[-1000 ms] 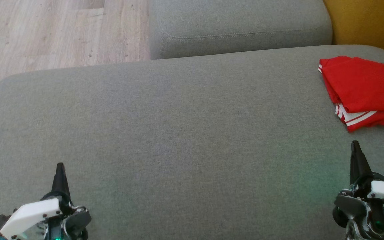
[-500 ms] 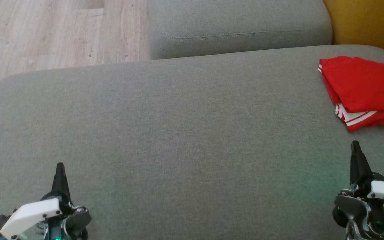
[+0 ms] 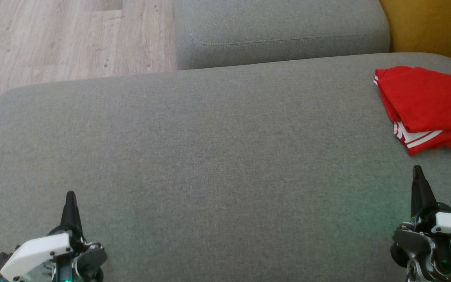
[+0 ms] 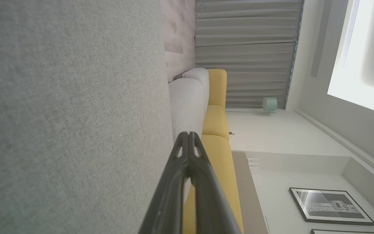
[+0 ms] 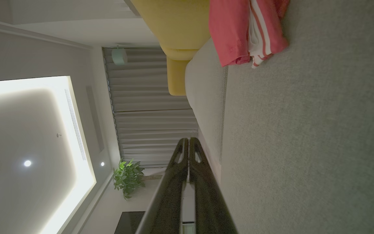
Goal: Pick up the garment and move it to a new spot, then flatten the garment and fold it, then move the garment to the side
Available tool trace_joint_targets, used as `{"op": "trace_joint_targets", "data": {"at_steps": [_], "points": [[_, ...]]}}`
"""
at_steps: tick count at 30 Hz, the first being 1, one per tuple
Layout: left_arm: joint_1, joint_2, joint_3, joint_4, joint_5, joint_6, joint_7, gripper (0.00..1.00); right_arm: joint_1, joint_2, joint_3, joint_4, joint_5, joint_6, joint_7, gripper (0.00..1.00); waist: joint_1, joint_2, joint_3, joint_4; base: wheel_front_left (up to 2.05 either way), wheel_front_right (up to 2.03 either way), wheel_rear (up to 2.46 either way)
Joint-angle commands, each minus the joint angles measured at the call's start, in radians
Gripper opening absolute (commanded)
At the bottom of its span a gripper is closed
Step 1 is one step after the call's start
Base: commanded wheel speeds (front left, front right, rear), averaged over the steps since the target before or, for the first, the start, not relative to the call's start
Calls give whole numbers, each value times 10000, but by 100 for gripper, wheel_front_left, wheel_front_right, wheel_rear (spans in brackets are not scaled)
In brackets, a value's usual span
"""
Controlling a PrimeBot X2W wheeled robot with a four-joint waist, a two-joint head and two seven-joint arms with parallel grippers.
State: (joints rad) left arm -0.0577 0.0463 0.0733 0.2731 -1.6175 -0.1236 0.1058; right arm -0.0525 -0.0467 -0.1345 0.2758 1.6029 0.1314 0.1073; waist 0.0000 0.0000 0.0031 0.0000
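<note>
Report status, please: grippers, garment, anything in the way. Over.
Left gripper shut, empty. Right gripper shut, empty, short of red garment. Garment folded, far right on grey cushion. Bare cushion between, no obstacle.

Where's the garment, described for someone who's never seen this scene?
Take the broad grey sofa cushion in the head view. Near its right edge, below the yellow upholstery, lies the garment. It is bright red with white-striped trim, layered on plain grey fabric.
</note>
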Motion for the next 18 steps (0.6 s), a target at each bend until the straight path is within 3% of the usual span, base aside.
{"op": "trace_joint_targets", "data": {"at_steps": [1,18], "points": [[-504,40,415,-282,98,-71,83,0,-554,-35,207,-311,57,-7,59,0,0,0,0,0,0,0,0],[-504,40,415,-282,98,-71,83,0,-554,-35,207,-311,57,-7,59,0,0,0,0,0,0,0,0]]}}
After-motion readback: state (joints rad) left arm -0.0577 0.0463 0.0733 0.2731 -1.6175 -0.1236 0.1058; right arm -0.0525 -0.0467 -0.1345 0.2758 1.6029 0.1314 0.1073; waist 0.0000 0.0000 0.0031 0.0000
